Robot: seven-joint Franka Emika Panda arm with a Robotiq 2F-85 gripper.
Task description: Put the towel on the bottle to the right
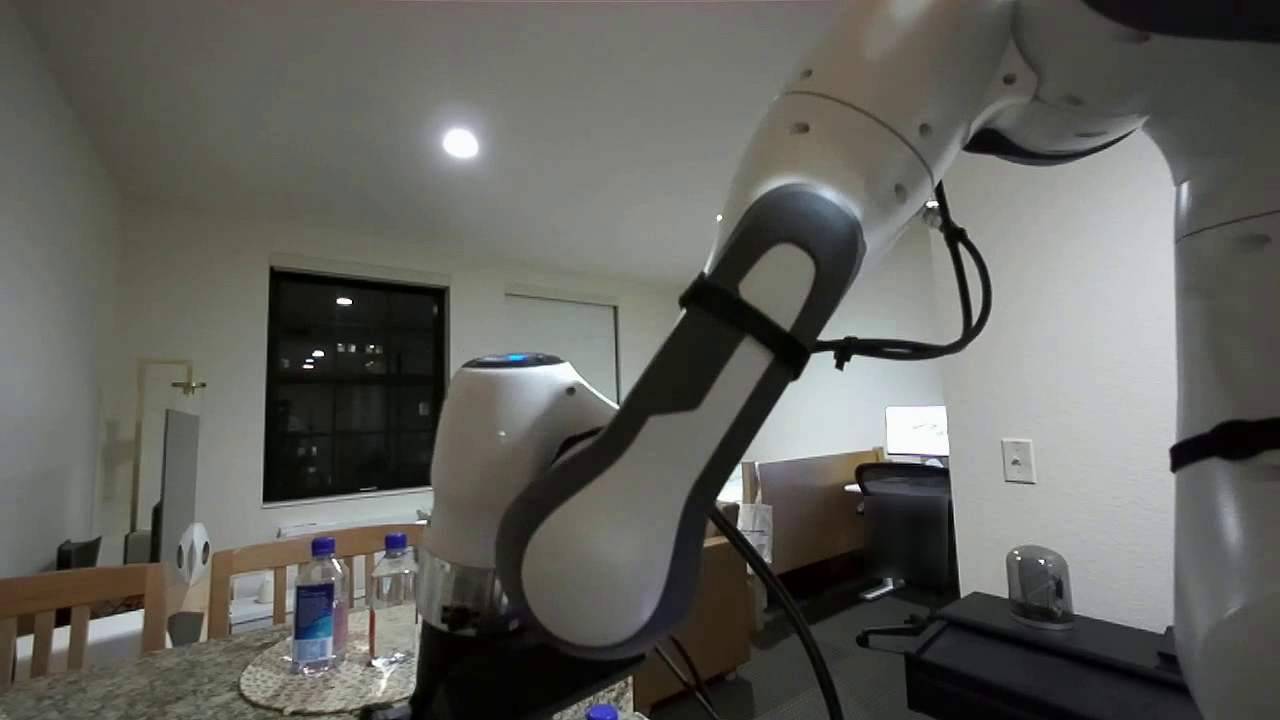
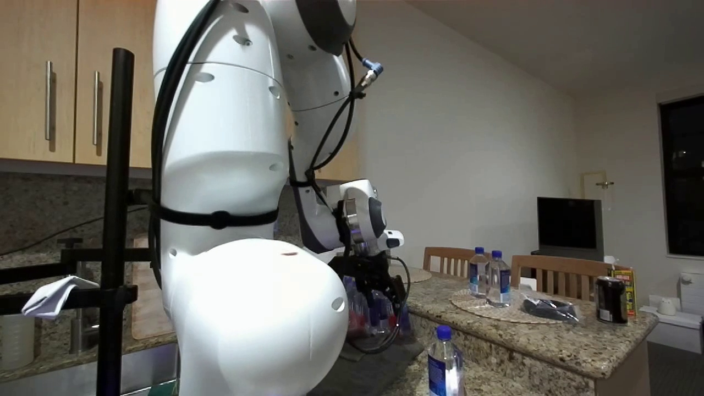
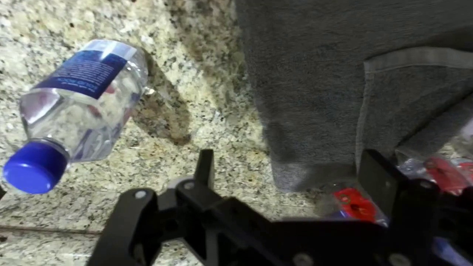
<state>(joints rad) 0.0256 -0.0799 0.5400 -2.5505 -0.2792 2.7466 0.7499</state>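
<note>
A dark grey towel (image 3: 310,103) lies on the granite counter in the wrist view, with one part folded over at the right. It also shows under the arm in an exterior view (image 2: 379,368). A clear bottle (image 3: 87,99) with a blue cap and blue label stands alone left of the towel. A lone bottle like it (image 2: 445,366) shows in an exterior view. My gripper (image 3: 288,162) is open and empty above the towel's near edge, its fingers wide apart. In an exterior view the arm mostly hides the gripper body (image 1: 490,665) and the frame cuts off its fingers.
Several bottles (image 2: 374,316) with red behind their plastic stand close by the gripper; a red label (image 3: 356,205) shows by the right finger. A raised granite counter (image 2: 550,341) holds two bottles on a woven mat (image 2: 467,302), a plastic package and a black can (image 2: 610,300).
</note>
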